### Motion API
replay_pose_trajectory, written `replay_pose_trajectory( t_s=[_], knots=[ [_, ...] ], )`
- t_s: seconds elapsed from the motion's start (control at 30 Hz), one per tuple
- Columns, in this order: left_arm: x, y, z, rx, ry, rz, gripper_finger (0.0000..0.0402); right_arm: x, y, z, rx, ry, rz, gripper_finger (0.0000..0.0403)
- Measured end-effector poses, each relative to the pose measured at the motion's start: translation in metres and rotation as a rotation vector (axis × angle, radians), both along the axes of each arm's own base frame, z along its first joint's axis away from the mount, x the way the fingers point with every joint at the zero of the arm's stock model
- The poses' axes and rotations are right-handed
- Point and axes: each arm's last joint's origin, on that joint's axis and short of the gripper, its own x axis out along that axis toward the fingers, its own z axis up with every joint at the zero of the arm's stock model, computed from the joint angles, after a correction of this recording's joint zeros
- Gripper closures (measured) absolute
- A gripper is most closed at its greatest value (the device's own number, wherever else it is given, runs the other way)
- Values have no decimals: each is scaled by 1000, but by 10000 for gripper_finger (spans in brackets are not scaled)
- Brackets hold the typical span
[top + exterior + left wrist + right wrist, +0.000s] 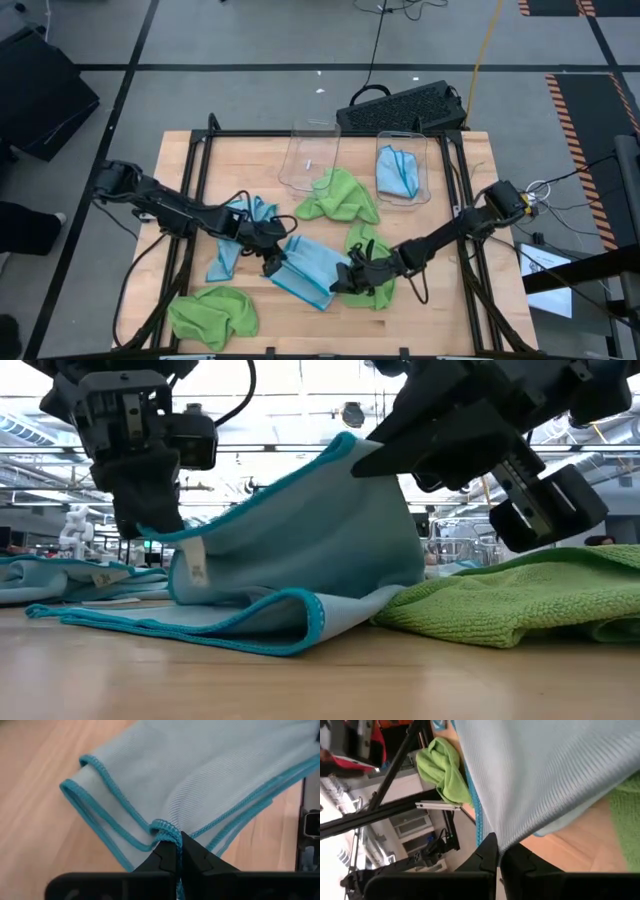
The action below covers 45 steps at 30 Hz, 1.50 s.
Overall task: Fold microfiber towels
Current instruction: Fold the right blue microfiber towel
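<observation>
Between the left gripper (272,262) and right gripper (340,281), each clamped on an edge, a light blue towel (307,265) hangs partly on the wooden surface (440,300); grey floor (250,90) surrounds it.

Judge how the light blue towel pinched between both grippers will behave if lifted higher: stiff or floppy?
Probably floppy: the light blue towel sags between the left gripper and the right gripper, its lower fold lying on the table. Likely light, since pinched edges alone hold it up. Its woven surface looks grippy, not slippery.
</observation>
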Motion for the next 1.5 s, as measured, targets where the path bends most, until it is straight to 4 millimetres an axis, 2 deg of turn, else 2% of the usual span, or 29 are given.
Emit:
replay_pose_trajectory(
  t_s=[0.23, 0.47, 0.63, 0.8, 1.03, 1.2, 1.33, 1.5],
  knots=[
    [-3, -5, -1, 8, 15, -23, 394, -3, 6, -2, -34, 54, -18, 399],
    [-1, -14, -16, 17, 79, -31, 386, 8, 11, 7, -67, 37, -17, 399],
    [-2, -20, -20, 4, 90, -33, 396, 19, 21, 0, -51, 57, 32, 399],
    [-3, -23, -20, 7, 90, -32, 386, 26, 29, -3, -32, 62, 62, 399],
    [-6, -31, -20, -1, 91, -63, 396, 24, 28, -7, -42, 91, 66, 399],
    [-7, -32, -22, 8, 105, -65, 372, 24, 28, -7, -41, 98, 63, 397],
    [-7, -32, -22, 7, 108, -61, 355, 24, 28, -7, -36, 100, 69, 374],
    [-7, -32, -22, 4, 111, -55, 325, 24, 28, -7, -23, 105, 60, 312]
  ],
)
